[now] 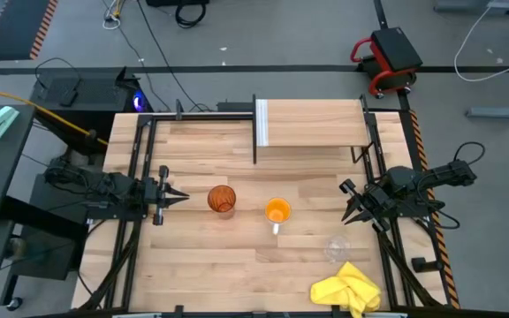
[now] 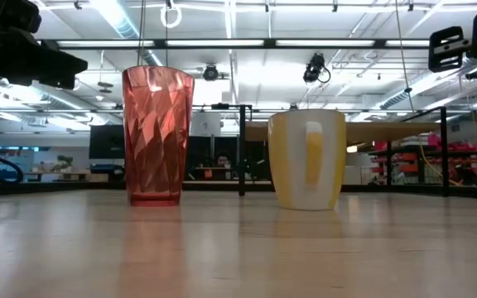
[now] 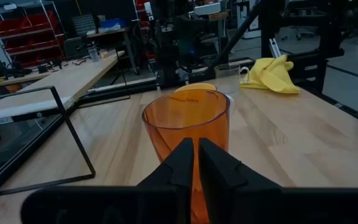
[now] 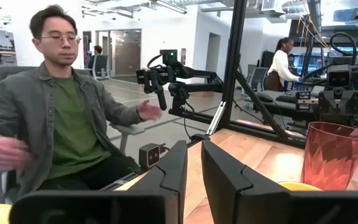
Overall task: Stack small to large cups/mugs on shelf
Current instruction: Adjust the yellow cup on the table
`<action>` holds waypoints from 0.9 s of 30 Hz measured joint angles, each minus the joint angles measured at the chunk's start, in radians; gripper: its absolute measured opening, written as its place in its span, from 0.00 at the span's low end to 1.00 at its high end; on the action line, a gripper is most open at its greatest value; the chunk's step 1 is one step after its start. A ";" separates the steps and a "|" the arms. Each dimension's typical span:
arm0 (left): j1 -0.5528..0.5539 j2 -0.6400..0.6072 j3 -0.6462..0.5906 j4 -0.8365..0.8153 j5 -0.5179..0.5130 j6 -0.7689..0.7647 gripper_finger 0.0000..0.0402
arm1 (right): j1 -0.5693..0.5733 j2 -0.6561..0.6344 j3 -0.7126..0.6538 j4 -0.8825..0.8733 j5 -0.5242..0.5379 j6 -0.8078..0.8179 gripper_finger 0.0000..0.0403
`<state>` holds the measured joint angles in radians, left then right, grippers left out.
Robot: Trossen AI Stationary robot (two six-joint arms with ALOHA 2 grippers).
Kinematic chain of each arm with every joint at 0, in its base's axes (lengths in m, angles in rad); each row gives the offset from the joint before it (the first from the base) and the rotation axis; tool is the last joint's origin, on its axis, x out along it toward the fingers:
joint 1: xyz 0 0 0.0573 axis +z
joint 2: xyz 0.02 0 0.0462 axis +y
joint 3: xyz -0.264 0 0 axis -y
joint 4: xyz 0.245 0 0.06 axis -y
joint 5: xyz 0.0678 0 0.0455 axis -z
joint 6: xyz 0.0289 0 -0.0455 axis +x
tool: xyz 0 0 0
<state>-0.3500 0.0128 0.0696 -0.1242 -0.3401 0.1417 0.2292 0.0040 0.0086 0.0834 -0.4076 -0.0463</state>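
Observation:
The tall amber tumbler (image 1: 222, 199) (image 2: 157, 136) stands upright on the tabletop left of centre. The orange mug (image 1: 277, 212) (image 2: 307, 159) stands to its right, its pale handle toward the near edge. The small clear glass cup (image 1: 337, 248) (image 3: 229, 76) sits nearer the near right corner. The shelf (image 1: 312, 124) stands along the far edge with its board bare. My left gripper (image 1: 180, 196) (image 3: 196, 163) is shut, level, a short way left of the tumbler (image 3: 188, 124). My right gripper (image 1: 352, 210) (image 4: 193, 169) is slightly open at the right edge, right of the mug.
A crumpled yellow cloth (image 1: 347, 289) (image 3: 269, 73) lies at the near right corner beside the glass cup. Black frame rails (image 1: 140, 159) run along both sides of the table. A seated person (image 4: 55, 118) shows beyond the table's left side in the right wrist view.

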 joint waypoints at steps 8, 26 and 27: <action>0.000 0.000 0.000 0.000 0.000 0.001 0.10 | 0.000 0.000 0.000 0.000 0.000 0.000 0.14; 0.000 0.000 -0.004 0.324 0.000 -0.281 0.09 | 0.000 0.000 0.000 0.341 0.000 -0.025 0.14; 0.000 0.000 -0.004 0.335 0.000 -0.258 0.09 | 0.000 0.000 0.000 0.379 0.000 -0.025 0.14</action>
<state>-0.3500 0.0131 0.0658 0.2110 -0.3401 -0.1166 0.2295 0.0040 0.0086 0.4625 -0.4076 -0.0708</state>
